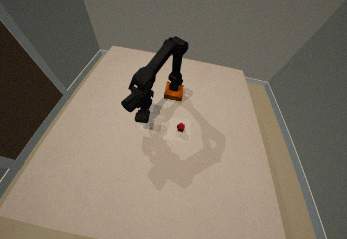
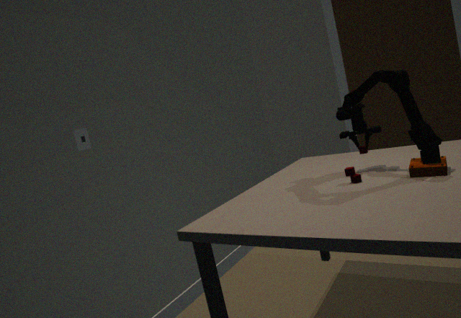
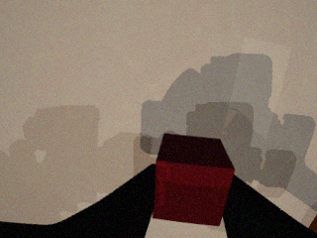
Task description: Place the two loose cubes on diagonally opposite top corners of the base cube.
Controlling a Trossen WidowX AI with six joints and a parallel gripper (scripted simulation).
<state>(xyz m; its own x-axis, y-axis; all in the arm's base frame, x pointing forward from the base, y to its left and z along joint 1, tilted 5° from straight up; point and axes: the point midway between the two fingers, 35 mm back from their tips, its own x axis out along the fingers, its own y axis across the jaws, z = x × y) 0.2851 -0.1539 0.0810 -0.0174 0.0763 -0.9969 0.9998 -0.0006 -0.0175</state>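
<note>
Our gripper (image 1: pixel 142 116) (image 2: pixel 363 147) (image 3: pixel 189 175) was clenched on a red cube (image 2: pixel 363 151) (image 3: pixel 192 192), its two black fingers bearing on opposite sides, and we had it hanging above the table (image 1: pixel 224 174) (image 2: pixel 260 210) (image 3: pixel 74 59). We judged the cube light and stiff, unlikely to crush, though smooth faces might slip or twist if pinched off-centre. We reckoned the hold belonged on opposite side faces, square and central, with the underside left free for a level landing.

Farther out, the other two cubes (image 1: pixel 180 127) (image 2: pixel 353 174) showed as a close pair, well apart from the held one. At that size we could not tell whether one sat on the other's corner or beside it, nor which was the base. From the top view, the gripper's own body hid our cube; in the wrist view its underside was out of sight, and neither waiting cube could be made out. Dim light blurred the edges in the exterior view.
</note>
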